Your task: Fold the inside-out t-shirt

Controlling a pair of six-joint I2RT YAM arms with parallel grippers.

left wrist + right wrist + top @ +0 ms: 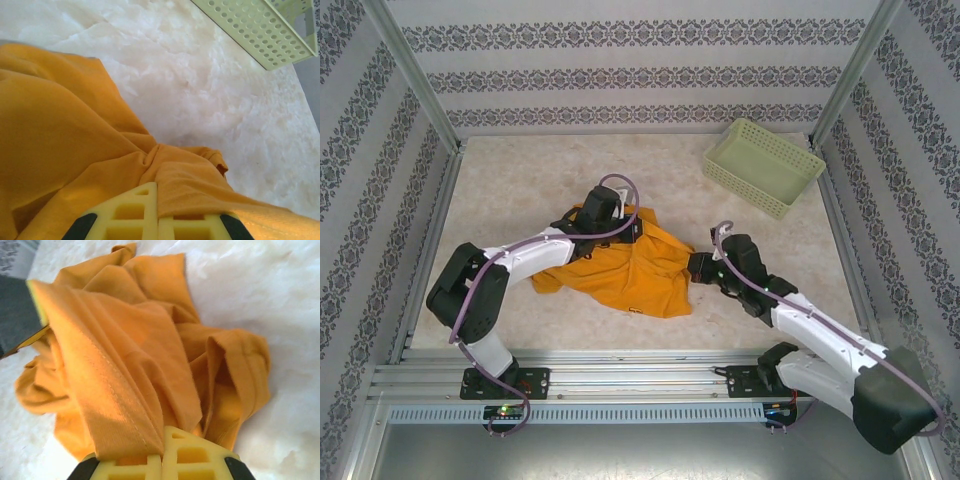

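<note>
Left gripper (157,192): yellow fingers pressed together, cloth of the soft, crumpled orange-yellow cotton t-shirt (630,265) gathered and pinched at the tips. Right gripper (162,435): fingers likewise pressed together, a stitched hem clamped between them.

The t-shirt is bunched in 1 heap on the table, toward the arm bases and left of the pale green plastic lattice basket (765,165), well apart from it. In the top view the left gripper (625,225) is seen at the heap's far edge, and the right gripper (698,266) at the edge nearest the basket.

Step judged: taking hold for spreading or turning; no fold is made yet, so the task is judged early. Next move is judged to call for the 2 grips being opened, the right before the left, so that the cloth is let go.

Surface: pale marbled tabletop (520,190), matte. Enclosure: patterned grey-and-white wall panels (620,60), aluminium frame rails (620,380) behind the arm bases.
</note>
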